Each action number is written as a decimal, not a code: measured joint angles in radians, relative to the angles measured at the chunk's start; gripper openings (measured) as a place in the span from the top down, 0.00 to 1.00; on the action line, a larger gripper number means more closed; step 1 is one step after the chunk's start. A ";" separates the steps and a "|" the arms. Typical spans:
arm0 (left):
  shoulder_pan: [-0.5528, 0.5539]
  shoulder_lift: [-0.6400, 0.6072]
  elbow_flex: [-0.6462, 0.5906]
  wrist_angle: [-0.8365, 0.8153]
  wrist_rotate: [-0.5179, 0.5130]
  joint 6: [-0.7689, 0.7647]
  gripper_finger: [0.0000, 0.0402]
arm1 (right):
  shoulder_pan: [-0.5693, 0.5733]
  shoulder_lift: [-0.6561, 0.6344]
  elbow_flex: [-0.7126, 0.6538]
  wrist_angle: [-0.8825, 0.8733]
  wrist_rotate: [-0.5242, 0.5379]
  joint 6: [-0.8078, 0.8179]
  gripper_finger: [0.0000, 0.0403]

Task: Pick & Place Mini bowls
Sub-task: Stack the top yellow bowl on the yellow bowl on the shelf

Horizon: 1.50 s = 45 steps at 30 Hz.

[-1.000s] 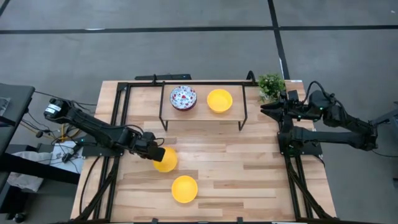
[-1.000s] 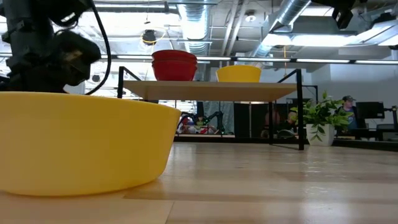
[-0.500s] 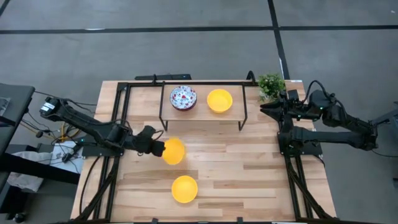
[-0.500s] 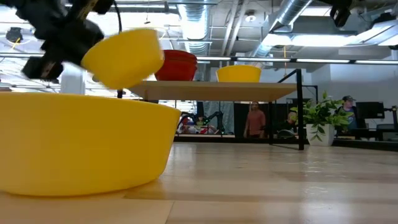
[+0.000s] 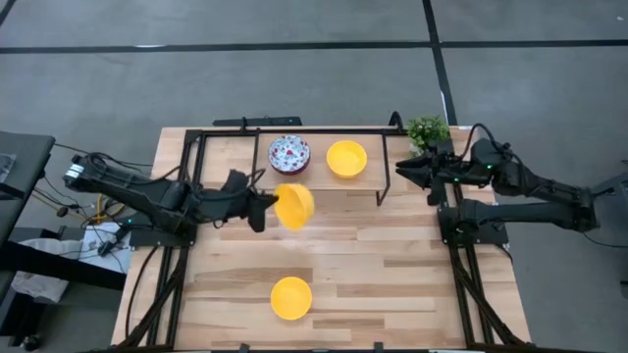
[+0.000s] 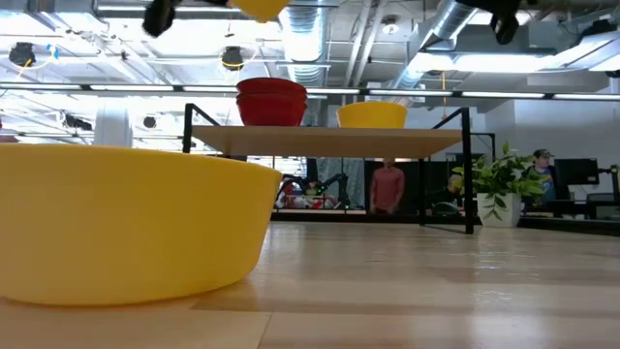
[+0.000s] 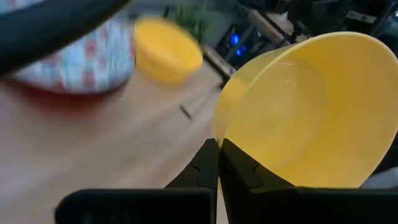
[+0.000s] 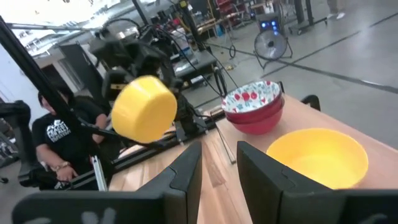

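My left gripper (image 5: pixel 267 208) is pinched tight on the rim of a yellow bowl (image 5: pixel 294 206) and holds it up in the air, tipped on its side, just in front of the little shelf (image 5: pixel 319 182). On the shelf sit the stacked red speckled bowls (image 5: pixel 288 154) and another yellow bowl (image 5: pixel 346 158), side by side. One more yellow bowl (image 5: pixel 291 297) sits on the table (image 5: pixel 392 284) near the front edge. My right gripper (image 5: pixel 400 168) waits in the air by the shelf's right end, near the green plant (image 5: pixel 428 131), with its fingers (image 8: pixel 186 171) a little apart and nothing between them.
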<state>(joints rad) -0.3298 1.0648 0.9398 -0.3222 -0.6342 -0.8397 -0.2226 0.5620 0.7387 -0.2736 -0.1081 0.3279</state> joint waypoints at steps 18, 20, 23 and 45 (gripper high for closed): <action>0.211 0.324 0.464 0.292 -0.244 0.988 1.00 | 0.057 0.115 0.000 0.412 0.006 -0.253 0.77; 0.235 0.350 0.492 0.334 -0.260 1.067 1.00 | 0.075 0.135 0.000 0.455 0.040 -0.290 0.77; 0.270 0.387 0.517 0.392 -0.262 1.152 1.00 | 0.107 0.165 0.000 0.497 0.137 -0.363 0.77; 0.398 0.469 0.553 0.462 -0.199 1.261 0.99 | 0.288 0.480 0.238 0.512 0.772 -0.706 0.70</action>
<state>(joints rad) 0.0681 1.5333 1.4933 0.1394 -0.8335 0.4216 0.0650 1.0419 0.9769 0.2384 0.6637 -0.3776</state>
